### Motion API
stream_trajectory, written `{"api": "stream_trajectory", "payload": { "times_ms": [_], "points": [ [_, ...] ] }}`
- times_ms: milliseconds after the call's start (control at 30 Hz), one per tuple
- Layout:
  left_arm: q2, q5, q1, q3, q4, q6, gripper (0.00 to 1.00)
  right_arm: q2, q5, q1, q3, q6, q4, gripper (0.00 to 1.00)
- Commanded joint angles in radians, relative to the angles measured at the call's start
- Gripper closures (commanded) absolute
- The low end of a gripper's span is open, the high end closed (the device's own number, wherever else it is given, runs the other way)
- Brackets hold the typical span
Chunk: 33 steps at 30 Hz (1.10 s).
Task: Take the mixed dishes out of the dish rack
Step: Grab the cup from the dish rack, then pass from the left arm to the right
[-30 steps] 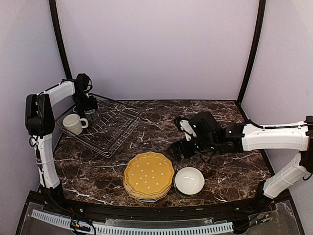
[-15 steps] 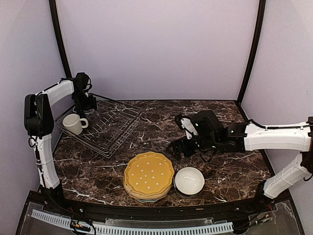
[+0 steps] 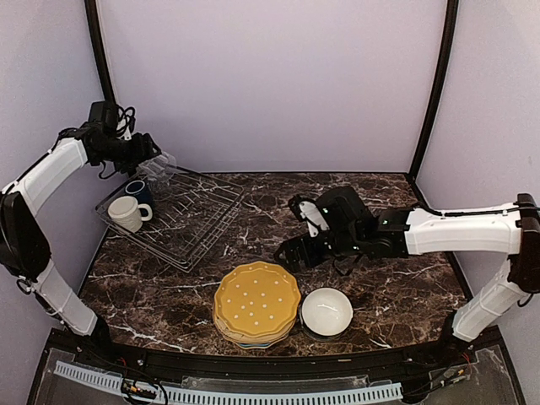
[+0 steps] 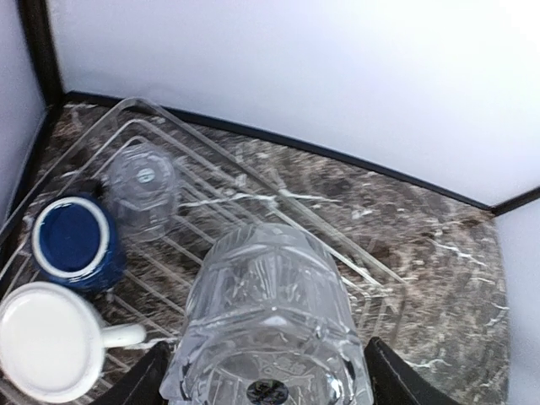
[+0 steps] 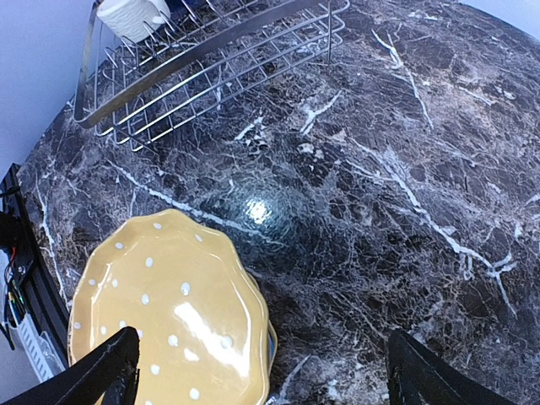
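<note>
My left gripper (image 3: 148,157) is shut on a clear glass tumbler (image 3: 164,166) and holds it in the air above the back left corner of the wire dish rack (image 3: 190,221). In the left wrist view the tumbler (image 4: 270,321) fills the gap between my fingers (image 4: 139,384). A second clear tumbler (image 4: 142,181), a dark blue mug (image 4: 74,245) and a cream mug (image 4: 49,342) stand in the rack below. My right gripper (image 3: 295,251) is open and empty, low over the marble just behind the yellow plate (image 5: 169,312).
The yellow dotted plate (image 3: 257,301) tops a stack near the front edge, with a white bowl (image 3: 326,310) to its right. The rack (image 5: 211,67) lies at the back left against the wall. Black frame posts stand at both back corners.
My left gripper has risen out of the rack with the tumbler, up and to the left. My right gripper has moved left, closer to the plate stack.
</note>
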Motion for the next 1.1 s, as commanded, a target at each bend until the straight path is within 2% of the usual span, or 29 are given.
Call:
{"api": "stream_trajectory", "payload": {
  "times_ms": [0,33,133,200,267,333,400,533,800,967,1067],
  "points": [
    [-0.069,0.306,-0.006,-0.113,0.235,-0.074,0.62,0.005,-0.045,-0.009,0.023,0.028,0.079,0.01],
    [-0.074,0.392,-0.011,-0.154,0.32,-0.101,0.63,0.008,-0.079,-0.012,0.021,0.033,0.095,0.01],
    [-0.075,0.525,-0.038,-0.218,0.481,-0.24,0.63,0.013,-0.139,-0.028,0.034,0.051,0.126,0.01],
    [-0.066,0.651,-0.069,-0.266,0.681,-0.352,0.64,0.006,-0.174,-0.034,0.025,0.063,0.176,0.01],
    [-0.064,0.707,-0.119,-0.323,0.845,-0.461,0.64,-0.006,-0.242,-0.049,-0.008,0.089,0.266,0.01],
    [-0.067,0.718,-0.18,-0.357,0.916,-0.501,0.64,-0.019,-0.317,-0.075,-0.053,0.136,0.375,0.01],
    [-0.064,0.716,-0.269,-0.364,0.916,-0.483,0.64,-0.027,-0.395,-0.11,-0.097,0.198,0.494,0.01],
    [-0.047,0.694,-0.368,-0.362,0.873,-0.445,0.66,-0.045,-0.521,-0.167,-0.164,0.295,0.685,0.02],
    [0.022,0.681,-0.505,-0.354,0.822,-0.406,0.68,-0.138,-0.486,-0.218,-0.236,0.34,0.751,0.04],
    [0.049,0.674,-0.574,-0.351,0.797,-0.39,0.69,-0.168,-0.502,-0.25,-0.323,0.429,0.896,0.11],
    [0.069,0.67,-0.612,-0.343,0.777,-0.372,0.69,-0.145,-0.537,-0.27,-0.338,0.48,0.953,0.26]
  ]
}}
